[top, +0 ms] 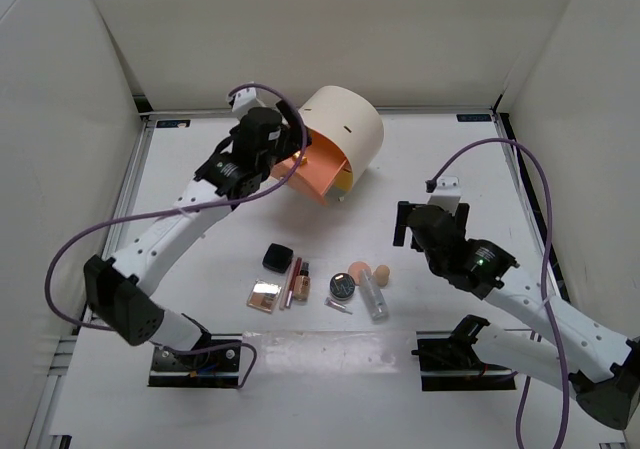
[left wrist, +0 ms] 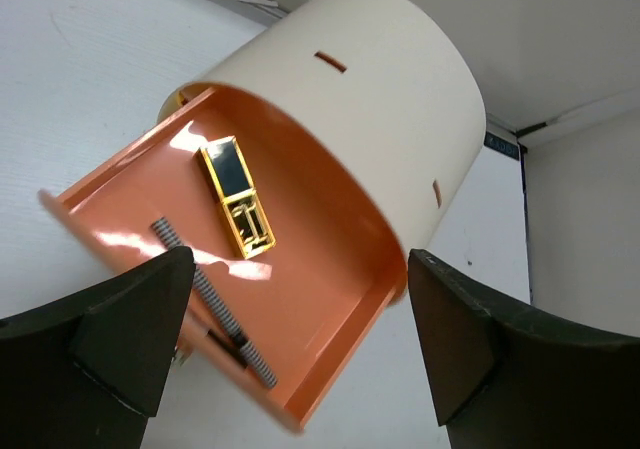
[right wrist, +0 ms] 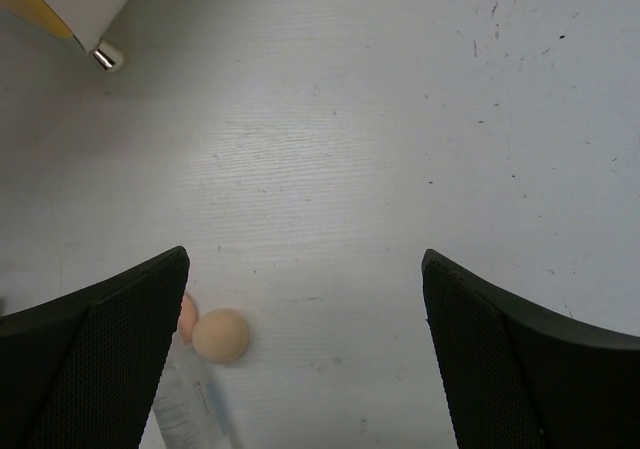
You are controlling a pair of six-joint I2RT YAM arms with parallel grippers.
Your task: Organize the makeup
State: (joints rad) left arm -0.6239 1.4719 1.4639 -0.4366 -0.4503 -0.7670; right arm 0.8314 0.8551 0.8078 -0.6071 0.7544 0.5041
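My left gripper (left wrist: 296, 257), spread wide and holding nothing, hangs over a gold case (left wrist: 236, 197) and a slim pencil (left wrist: 215, 304) lying in the orange drawer (left wrist: 340, 289) of the cream box (left wrist: 370, 89). My right gripper (right wrist: 305, 256), also spread and empty, hangs above the table (right wrist: 400, 119); a peach sponge (right wrist: 220, 335) sits at its seven o'clock, the clear tube (right wrist: 185, 401) just beside it.

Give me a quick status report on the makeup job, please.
Left gripper open above orange drawer; gold case, dark stick inside. Right gripper open, empty, near sponges. No obstruction seen.
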